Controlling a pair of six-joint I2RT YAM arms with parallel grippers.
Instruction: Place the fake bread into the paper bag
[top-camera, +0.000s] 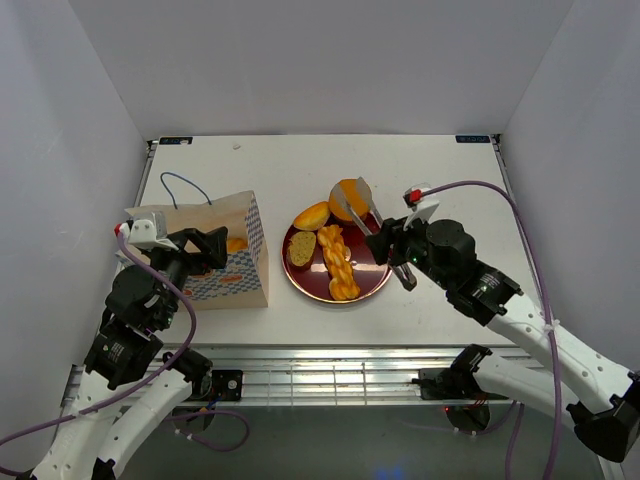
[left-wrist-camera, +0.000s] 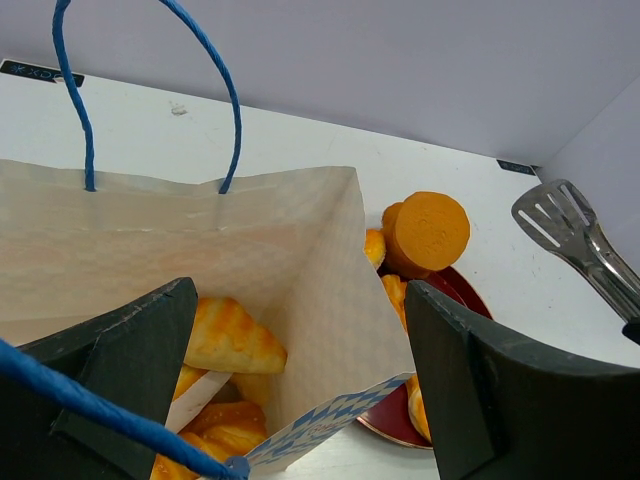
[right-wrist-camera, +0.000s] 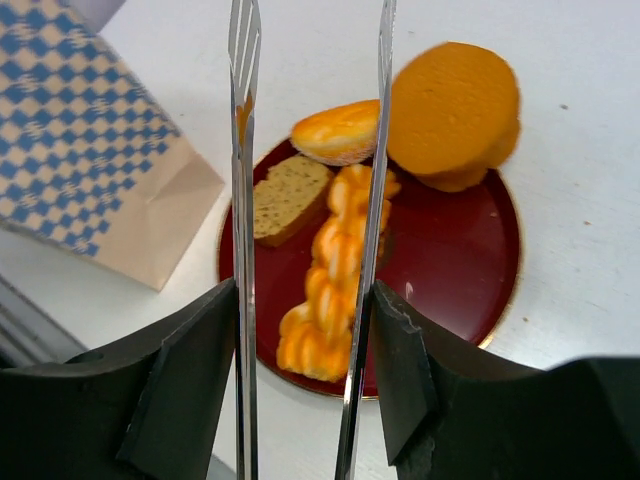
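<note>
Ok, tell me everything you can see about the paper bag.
The paper bag is tan kraft paper with a blue-and-white checkered band, orange bread pictures and thin blue cord handles. It stands upright and open on the table, left of the dark red plate. Several bread pieces already lie inside. The open left gripper hovers over its mouth; contact is unclear.

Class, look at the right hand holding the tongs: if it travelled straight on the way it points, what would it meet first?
Most likely the round bread piece at the far edge of the plate: the tongs in the right hand point over it. Height is unclear, so they might pass above.
</note>
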